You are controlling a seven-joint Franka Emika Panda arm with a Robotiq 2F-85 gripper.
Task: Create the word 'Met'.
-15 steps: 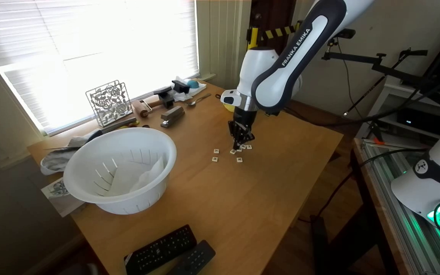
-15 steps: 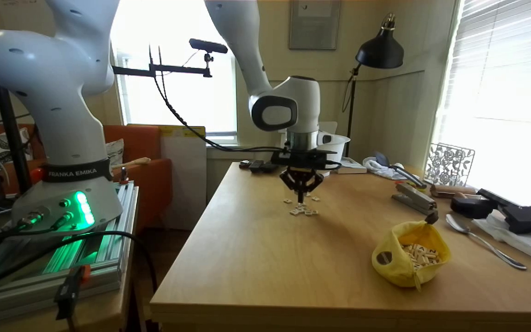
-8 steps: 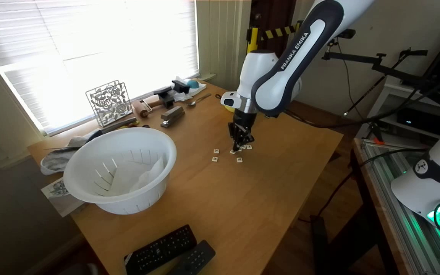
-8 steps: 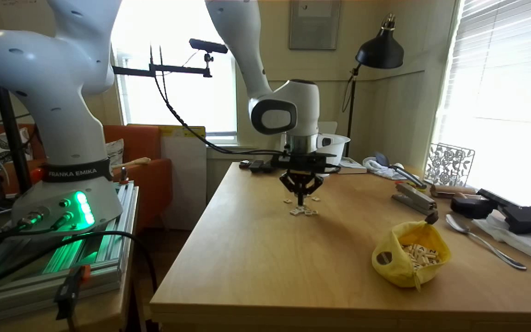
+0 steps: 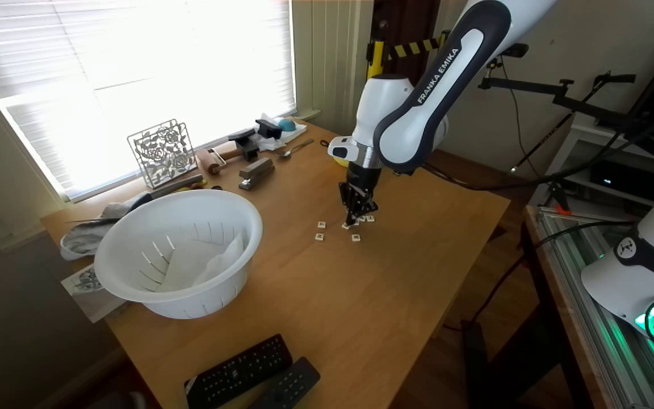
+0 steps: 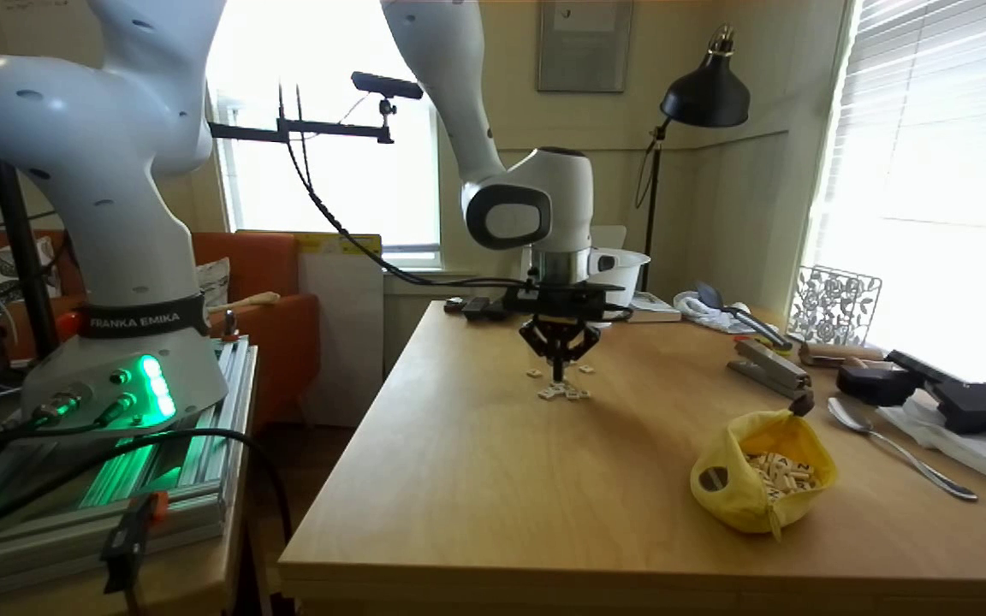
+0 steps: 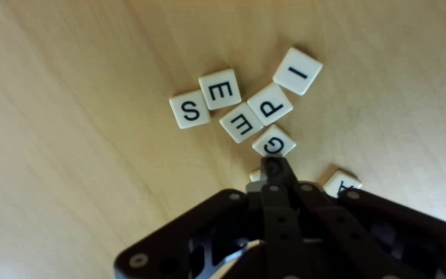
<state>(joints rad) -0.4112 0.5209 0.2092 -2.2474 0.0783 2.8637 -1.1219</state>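
Robotiq gripper point(image 7: 273, 164) is pressed together on nothing visible; G tile point(image 7: 274, 142) peeks out just past the tips; nearer E tile point(image 7: 241, 122) sits up-left in wrist view. Nudge next, imo.

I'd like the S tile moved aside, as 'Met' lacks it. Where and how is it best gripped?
Probably from straight above, by its upper and lower edges as the wrist view shows them: the S lies flat, those edges look free, and an E crowds its right edge. The shut claw would have to open first.
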